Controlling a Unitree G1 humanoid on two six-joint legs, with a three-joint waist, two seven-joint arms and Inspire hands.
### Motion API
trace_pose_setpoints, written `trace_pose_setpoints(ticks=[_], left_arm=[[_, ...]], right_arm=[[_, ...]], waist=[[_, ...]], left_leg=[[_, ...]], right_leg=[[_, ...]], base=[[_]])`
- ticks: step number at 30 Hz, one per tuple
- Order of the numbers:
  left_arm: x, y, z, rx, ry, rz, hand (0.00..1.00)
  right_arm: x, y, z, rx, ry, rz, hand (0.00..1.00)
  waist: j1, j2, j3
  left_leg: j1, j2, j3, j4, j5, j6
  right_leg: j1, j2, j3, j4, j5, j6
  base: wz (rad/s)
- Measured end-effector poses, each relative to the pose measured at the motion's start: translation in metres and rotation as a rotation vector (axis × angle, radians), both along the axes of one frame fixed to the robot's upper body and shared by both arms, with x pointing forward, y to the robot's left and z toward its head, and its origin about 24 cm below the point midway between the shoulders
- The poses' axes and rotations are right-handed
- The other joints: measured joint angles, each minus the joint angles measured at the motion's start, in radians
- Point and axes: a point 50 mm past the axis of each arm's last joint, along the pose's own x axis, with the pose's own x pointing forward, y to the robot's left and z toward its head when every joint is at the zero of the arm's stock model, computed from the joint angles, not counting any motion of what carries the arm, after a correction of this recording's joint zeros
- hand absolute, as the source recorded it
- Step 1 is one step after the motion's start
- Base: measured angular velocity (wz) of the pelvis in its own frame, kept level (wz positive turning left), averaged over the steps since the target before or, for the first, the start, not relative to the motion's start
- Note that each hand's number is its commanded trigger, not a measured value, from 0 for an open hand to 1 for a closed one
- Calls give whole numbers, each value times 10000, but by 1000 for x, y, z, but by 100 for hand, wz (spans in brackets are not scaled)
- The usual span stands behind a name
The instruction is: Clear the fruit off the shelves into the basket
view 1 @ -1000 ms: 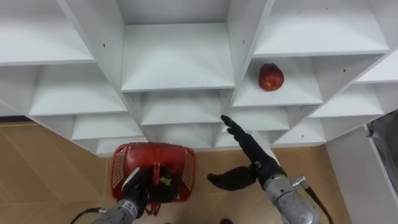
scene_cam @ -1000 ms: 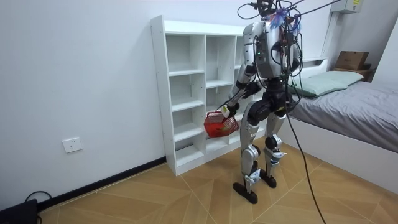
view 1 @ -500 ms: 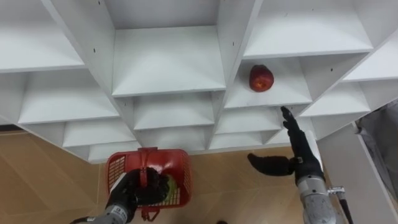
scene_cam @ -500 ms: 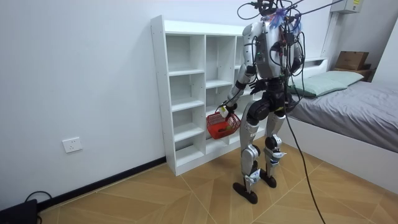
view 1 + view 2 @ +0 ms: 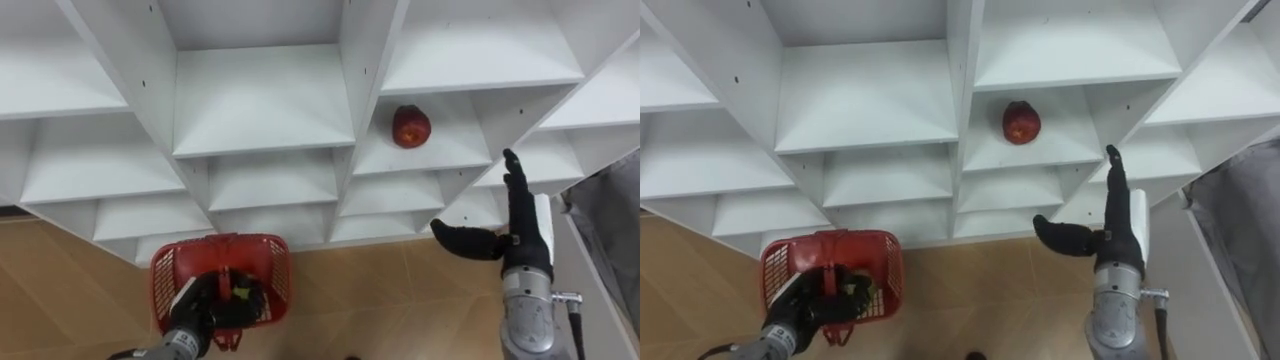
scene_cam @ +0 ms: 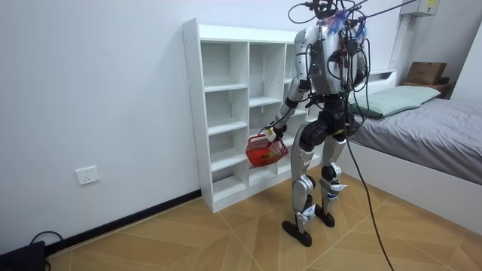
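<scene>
Clutching basket (image 5: 268, 283), left hand (image 5: 203, 306); right hand (image 5: 521, 238) outstretched near apple (image 5: 411, 126)

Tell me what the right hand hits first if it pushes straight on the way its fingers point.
Probably the white shelf board in the right-hand column: the right hand points up at it. The apple sits off to its left, out of that line. Depth is unclear.
</scene>
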Motion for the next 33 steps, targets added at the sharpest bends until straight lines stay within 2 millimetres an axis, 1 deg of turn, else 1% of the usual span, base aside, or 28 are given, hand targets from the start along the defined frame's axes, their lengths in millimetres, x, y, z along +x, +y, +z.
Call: trace_pose_setpoints(ticks=[4, 8, 11, 13, 16, 20, 22, 25, 28, 30, 33], left_arm=[[1, 0, 1, -20, -69, -8, 100], [1, 1, 1, 11, -66, -15, 100], [1, 1, 1, 26, -35, -40, 100], [1, 2, 1, 69, -26, -88, 100], [0, 3, 0, 102, 30, -94, 100], [-2, 5, -1, 165, 187, -145, 100], [-2, 6, -1, 141, 216, -234, 100], [0, 7, 0, 146, 194, -271, 100], [4, 7, 2, 168, 99, -313, 100], [4, 7, 2, 173, 97, -334, 100], [5, 7, 3, 151, 62, -390, 100]], right_arm=[[8, 0, 7, -79, -317, -17, 0], [14, 0, 10, -130, -406, 10, 0], [24, 0, 14, -186, -536, 11, 0], [34, -3, 22, -386, -783, 62, 0], [44, -9, 34, -695, -1112, 141, 0], [46, -13, 39, -827, -1193, 198, 0], [46, -14, 38, -721, -1156, 236, 0], [47, -14, 39, -394, -1122, 263, 0], [48, -15, 39, -199, -1155, 169, 0], [50, -16, 40, -66, -1150, 173, 0], [54, -17, 44, -87, -1261, 176, 0]], waist=[[15, -25, 2], [46, -80, 2], [40, -83, 4], [34, -89, 9], [52, -118, 26], [108, -180, 63], [231, -270, 115], [291, -378, 173], [297, -396, 167], [319, -400, 168], [455, -403, 170]], left_leg=[[-39, -4, -32, 5, 0, 0], [-247, -3, -78, 87, 0, 0], [-361, -1, -128, 129, 0, 0], [-365, 0, -127, 127, 1, -1], [-396, 0, -146, 126, 3, -2], [-428, 1, -199, 148, 3, -3], [-446, 2, -227, 157, 4, -4], [-525, -4, -324, 193, 5, -5], [-783, -9, -512, 374, 3, -7], [-798, -12, -519, 375, 3, -7], [-851, -1, -526, 465, -1, -11]], right_leg=[[-8, -22, -78, -1, -3, -3], [-178, -22, -115, 2, 3, -12], [-242, -21, -154, 14, 7, -16], [-237, -24, -158, 12, 7, -17], [-236, -33, -215, 1, 6, -16], [-237, -32, -250, -3, 1, -19], [-238, -34, -278, -5, -3, -25], [-250, -50, -384, -8, -12, -31], [-349, -70, -572, -5, -14, -35], [-372, -77, -591, 18, -17, -39], [-385, -89, -628, 58, -31, -59]], base=[[2], [3], [5], [0], [4], [2], [0], [9], [17], [4], [1]])
